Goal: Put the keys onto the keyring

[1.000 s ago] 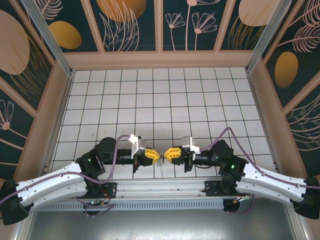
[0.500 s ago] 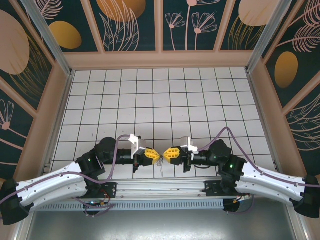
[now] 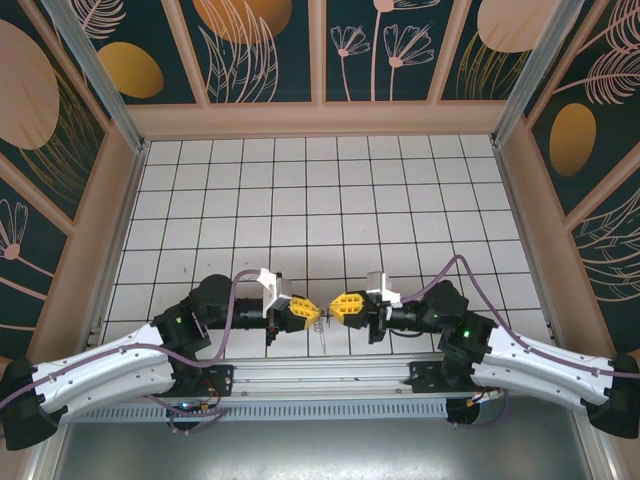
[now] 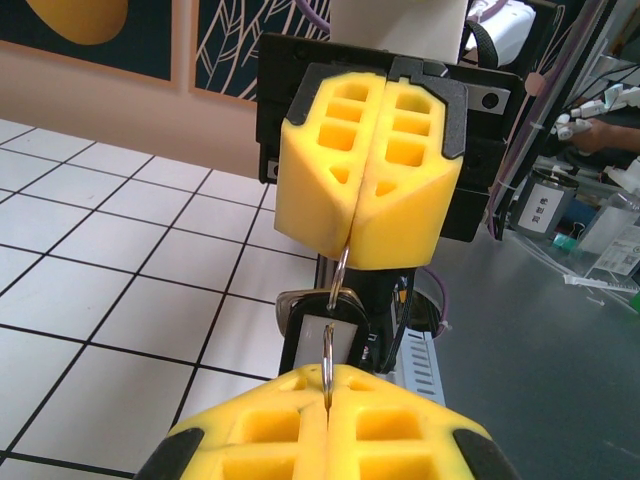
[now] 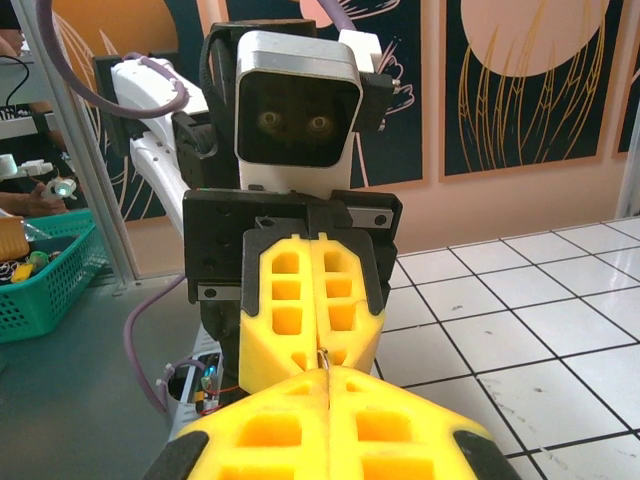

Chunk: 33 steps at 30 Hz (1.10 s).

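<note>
I am pinching with both pairs of yellow foam fingers at once. My left gripper (image 4: 325,390) is fully closed, its pads pressed flat together on the thin silver wire ring of the keyring (image 4: 339,278), which is rising out of the seam between them. My right gripper (image 4: 352,250) is facing it nose to nose and is closed just as tightly, clamping the upper stretch of that wire. I cannot tell whether I am holding one loop in two places or two linked rings.

In the gap between the two grippers, what I take to be a small key with a dark squarish head and a pale grey patch (image 4: 328,336) is hanging against the wire, with a brownish-grey bit just beside it on the left. From above, all this is hanging high over the near edge of the white tiled table (image 3: 330,200), and only a small glint of metal is showing between the foam tips.

As I judge it, I am in the middle of threading. The ring is up off the tiles and braced from both sides, and a key is at the wire, but whether it is already all the way on is too small to tell. I am seeing no loose keys lying on the tiles. Seating this key properly and releasing the ring are, I think, what is left.
</note>
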### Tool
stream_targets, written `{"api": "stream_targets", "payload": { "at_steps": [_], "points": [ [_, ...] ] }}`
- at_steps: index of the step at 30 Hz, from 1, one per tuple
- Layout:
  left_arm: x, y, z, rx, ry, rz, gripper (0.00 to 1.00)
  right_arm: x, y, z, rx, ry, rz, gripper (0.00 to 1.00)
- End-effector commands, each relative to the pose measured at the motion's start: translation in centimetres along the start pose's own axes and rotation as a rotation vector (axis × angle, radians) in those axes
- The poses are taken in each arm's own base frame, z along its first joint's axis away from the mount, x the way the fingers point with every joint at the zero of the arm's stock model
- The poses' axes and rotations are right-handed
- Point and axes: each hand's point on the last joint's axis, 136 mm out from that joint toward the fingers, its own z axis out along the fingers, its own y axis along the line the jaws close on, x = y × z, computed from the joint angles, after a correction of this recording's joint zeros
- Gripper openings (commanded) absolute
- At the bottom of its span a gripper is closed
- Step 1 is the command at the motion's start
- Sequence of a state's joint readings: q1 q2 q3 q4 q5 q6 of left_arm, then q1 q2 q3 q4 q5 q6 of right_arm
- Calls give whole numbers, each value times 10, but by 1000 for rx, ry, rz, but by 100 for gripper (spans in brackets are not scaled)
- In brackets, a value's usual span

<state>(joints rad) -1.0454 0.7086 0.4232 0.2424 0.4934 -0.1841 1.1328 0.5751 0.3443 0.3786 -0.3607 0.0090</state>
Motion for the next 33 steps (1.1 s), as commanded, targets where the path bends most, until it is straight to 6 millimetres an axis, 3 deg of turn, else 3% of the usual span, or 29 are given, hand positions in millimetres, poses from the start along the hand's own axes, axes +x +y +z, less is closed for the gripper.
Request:
{"api": "stream_targets", "payload": {
  "at_steps": [1,25,33],
  "points": [
    [-25,-8,-2,22,-66,46,0,-5,4,2,-20,-30,-4,0],
    [-25,-10,-2,30,-65,52,0,-2,7,1,-35,-18,8,0],
    [-30,-27,-7,115,-98,74,0,0,13,1,-74,-2,18,0]
  ]
}}
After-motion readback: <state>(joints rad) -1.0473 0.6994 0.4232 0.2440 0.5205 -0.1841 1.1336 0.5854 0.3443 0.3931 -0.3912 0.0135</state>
